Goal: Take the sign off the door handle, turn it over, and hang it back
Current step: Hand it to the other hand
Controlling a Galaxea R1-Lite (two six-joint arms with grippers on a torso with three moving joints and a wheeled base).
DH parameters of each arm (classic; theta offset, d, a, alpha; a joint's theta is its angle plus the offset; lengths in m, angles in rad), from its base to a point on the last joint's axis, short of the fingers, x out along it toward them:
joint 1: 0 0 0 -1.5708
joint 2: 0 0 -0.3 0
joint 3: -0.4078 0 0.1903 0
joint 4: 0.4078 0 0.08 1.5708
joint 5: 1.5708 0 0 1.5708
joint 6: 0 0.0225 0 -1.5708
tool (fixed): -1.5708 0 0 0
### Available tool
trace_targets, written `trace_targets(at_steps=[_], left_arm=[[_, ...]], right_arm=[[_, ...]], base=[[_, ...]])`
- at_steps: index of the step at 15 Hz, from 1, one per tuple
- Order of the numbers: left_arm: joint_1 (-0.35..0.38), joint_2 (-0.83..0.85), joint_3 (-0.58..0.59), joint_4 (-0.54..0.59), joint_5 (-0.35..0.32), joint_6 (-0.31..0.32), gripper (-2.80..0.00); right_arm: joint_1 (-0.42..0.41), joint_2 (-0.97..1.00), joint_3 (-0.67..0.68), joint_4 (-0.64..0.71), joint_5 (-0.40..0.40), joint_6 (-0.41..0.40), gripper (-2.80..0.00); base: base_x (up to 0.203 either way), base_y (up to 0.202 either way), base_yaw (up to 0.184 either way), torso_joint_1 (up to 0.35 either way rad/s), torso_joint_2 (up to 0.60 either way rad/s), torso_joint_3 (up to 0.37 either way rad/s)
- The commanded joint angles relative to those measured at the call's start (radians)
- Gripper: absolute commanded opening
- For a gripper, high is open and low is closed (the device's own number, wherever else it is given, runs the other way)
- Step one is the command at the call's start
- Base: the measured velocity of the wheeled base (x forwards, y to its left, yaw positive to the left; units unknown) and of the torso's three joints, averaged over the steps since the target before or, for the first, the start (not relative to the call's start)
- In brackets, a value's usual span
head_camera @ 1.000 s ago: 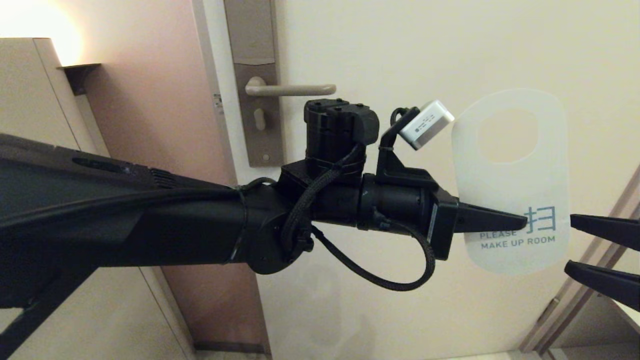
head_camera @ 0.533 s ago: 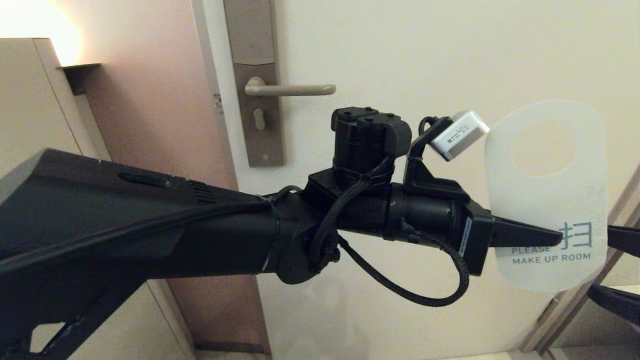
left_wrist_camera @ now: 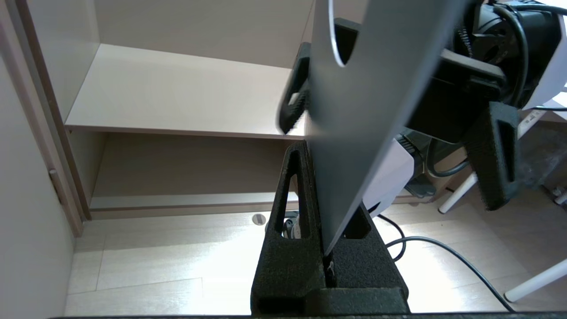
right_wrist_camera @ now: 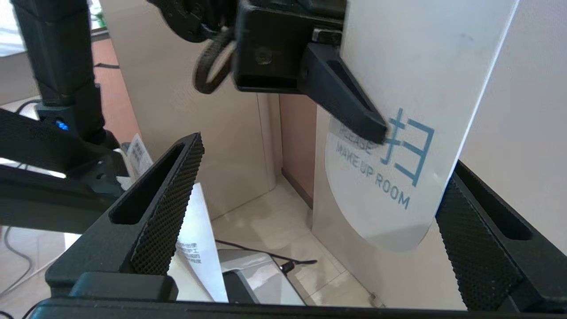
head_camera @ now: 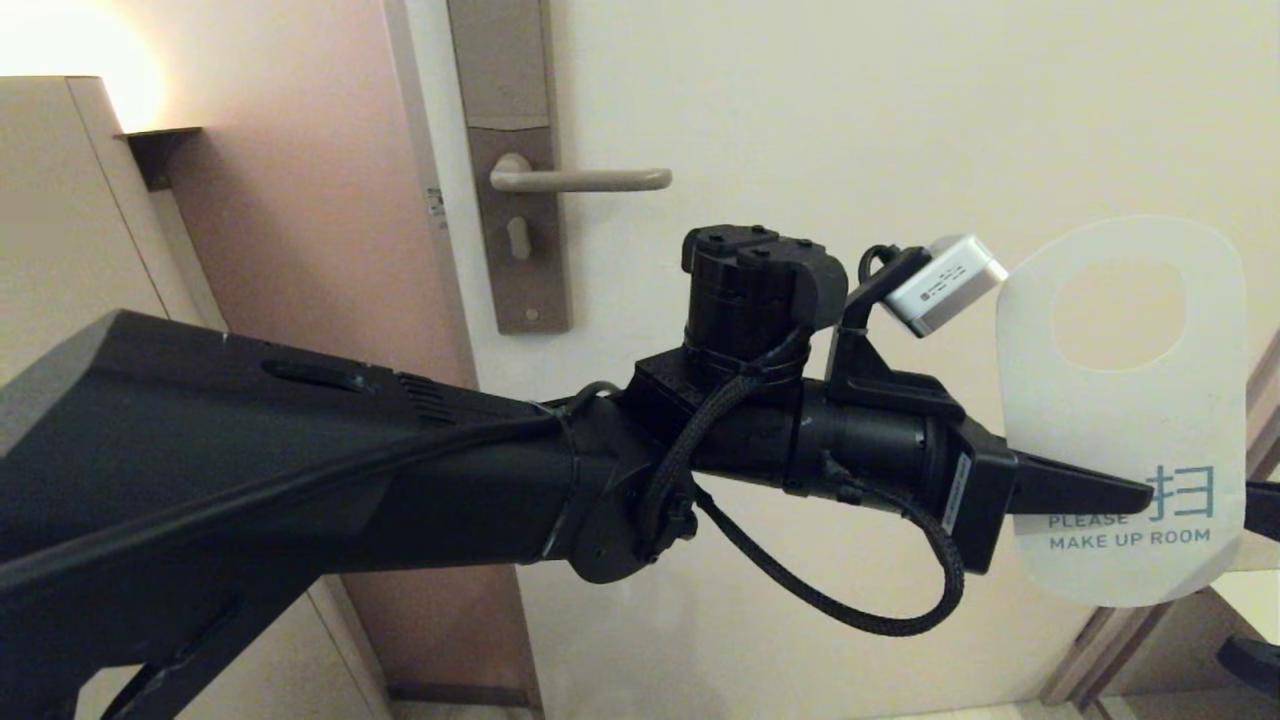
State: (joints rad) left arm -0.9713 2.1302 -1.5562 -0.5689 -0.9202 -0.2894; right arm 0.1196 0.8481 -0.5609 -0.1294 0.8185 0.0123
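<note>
The sign (head_camera: 1120,400) is off the door handle (head_camera: 580,180) and hangs in the air at the right, upright, its white "MAKE UP ROOM" face toward the head camera. My left gripper (head_camera: 1140,495) is shut on the sign's lower left edge; the left wrist view shows the sign (left_wrist_camera: 367,110) edge-on between the shut jaws of that gripper (left_wrist_camera: 325,248). My right gripper (right_wrist_camera: 305,199) is open, its jaws wide on either side of the sign's lower end (right_wrist_camera: 390,177), not touching it. The handle is bare.
The grey-brown handle plate (head_camera: 510,250) with a keyhole sits on the cream door (head_camera: 800,100). A pink wall and a beige cabinet (head_camera: 60,200) stand at the left. A door frame edge (head_camera: 1150,630) runs at the lower right. My left arm (head_camera: 300,470) crosses the view.
My left gripper has carried the sign to the right and slightly down, further from the handle. The right gripper's fingers have slid toward the right edge of the head view.
</note>
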Motion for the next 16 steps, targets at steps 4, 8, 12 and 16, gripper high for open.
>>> trace_targets(at_steps=[4, 8, 12, 16], left_arm=[[-0.015, 0.040, -0.028, -0.087, -0.002, -0.024, -2.80], [-0.021, 0.068, -0.038, -0.213, 0.000, -0.123, -2.80], [-0.024, 0.068, -0.034, -0.215, 0.000, -0.123, -2.80], [-0.037, 0.068, -0.030, -0.215, 0.009, -0.122, -2.80]], right_arm=[[0.025, -0.009, 0.007, -0.001, 0.014, 0.000, 0.00], [0.025, -0.023, 0.025, 0.001, 0.014, 0.000, 0.00], [0.023, -0.029, 0.030, 0.001, 0.014, 0.001, 0.00], [0.023, -0.042, 0.032, 0.017, 0.013, 0.001, 0.00]], base=[[0.000, 0.000, 0.000, 0.000, 0.00, 0.000], [0.000, 0.000, 0.000, 0.000, 0.00, 0.000], [0.000, 0.000, 0.000, 0.000, 0.00, 0.000], [0.000, 0.000, 0.000, 0.000, 0.00, 0.000]])
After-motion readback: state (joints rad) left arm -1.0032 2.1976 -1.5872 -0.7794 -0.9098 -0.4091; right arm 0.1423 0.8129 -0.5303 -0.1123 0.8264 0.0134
